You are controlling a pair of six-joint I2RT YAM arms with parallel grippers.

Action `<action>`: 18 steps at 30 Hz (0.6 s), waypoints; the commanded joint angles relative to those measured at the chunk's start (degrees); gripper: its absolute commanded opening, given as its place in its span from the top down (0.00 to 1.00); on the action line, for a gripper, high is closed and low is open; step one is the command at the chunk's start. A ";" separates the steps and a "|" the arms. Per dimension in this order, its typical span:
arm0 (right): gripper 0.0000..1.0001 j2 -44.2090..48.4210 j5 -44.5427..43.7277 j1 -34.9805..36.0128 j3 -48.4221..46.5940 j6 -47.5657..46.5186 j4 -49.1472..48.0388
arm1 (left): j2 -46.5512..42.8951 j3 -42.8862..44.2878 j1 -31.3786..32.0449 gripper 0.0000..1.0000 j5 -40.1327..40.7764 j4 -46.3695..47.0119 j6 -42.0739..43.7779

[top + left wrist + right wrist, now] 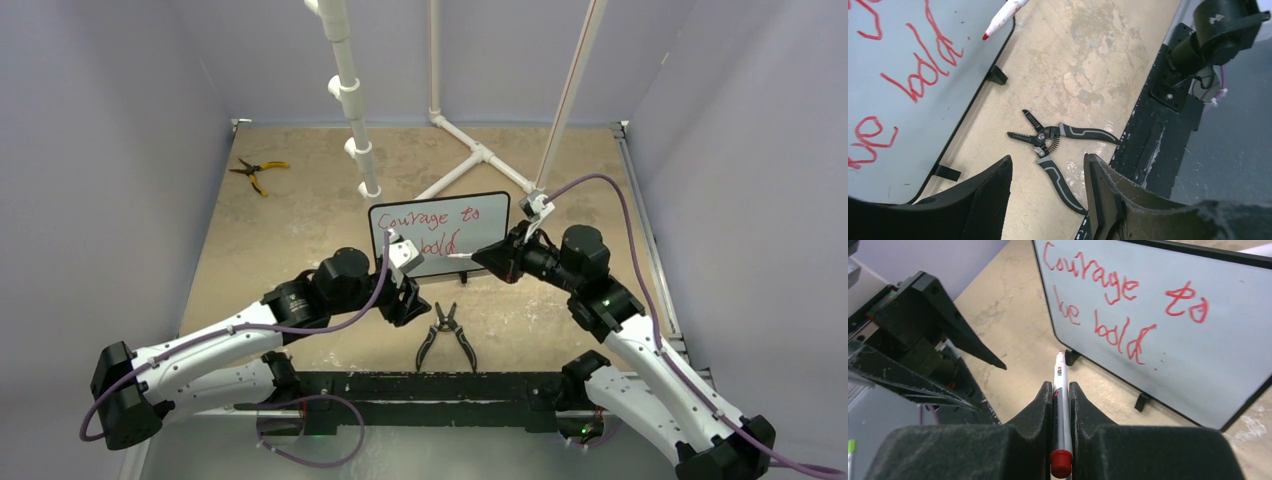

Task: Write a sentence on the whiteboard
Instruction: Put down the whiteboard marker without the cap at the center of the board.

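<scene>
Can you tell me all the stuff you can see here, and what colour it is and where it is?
small rectangular whiteboard with thin black frame: one, white, standing mid-table on small black feet.
handwritten sentence "Courage to be bold": one, red, two lines on the whiteboard.
slim marker pen: one, white with red ends, in the right gripper, tip near the board.
black-and-grey pliers: one, lying open on the table in front of the board.
yellow-handled pliers: one, far left of the table.
plastic pipes: several, white, at the back.
flat table: one, tan.
thin cables: two, purple, one along each arm.
left gripper: one, black, open, empty, above the black-and-grey pliers.
right gripper: one, black, shut on the marker pen.
</scene>
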State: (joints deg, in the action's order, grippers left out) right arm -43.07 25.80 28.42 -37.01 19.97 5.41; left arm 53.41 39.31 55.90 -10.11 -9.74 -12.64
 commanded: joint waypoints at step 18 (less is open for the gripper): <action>1.00 1.14 -14.16 -0.13 18.93 23.29 -4.61 | 0.22 -1.97 -12.41 0.45 6.58 -2.18 -10.20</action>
State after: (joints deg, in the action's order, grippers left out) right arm -43.81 16.80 28.42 -20.14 35.40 5.37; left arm 55.86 37.01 48.16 -1.80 -11.88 -21.02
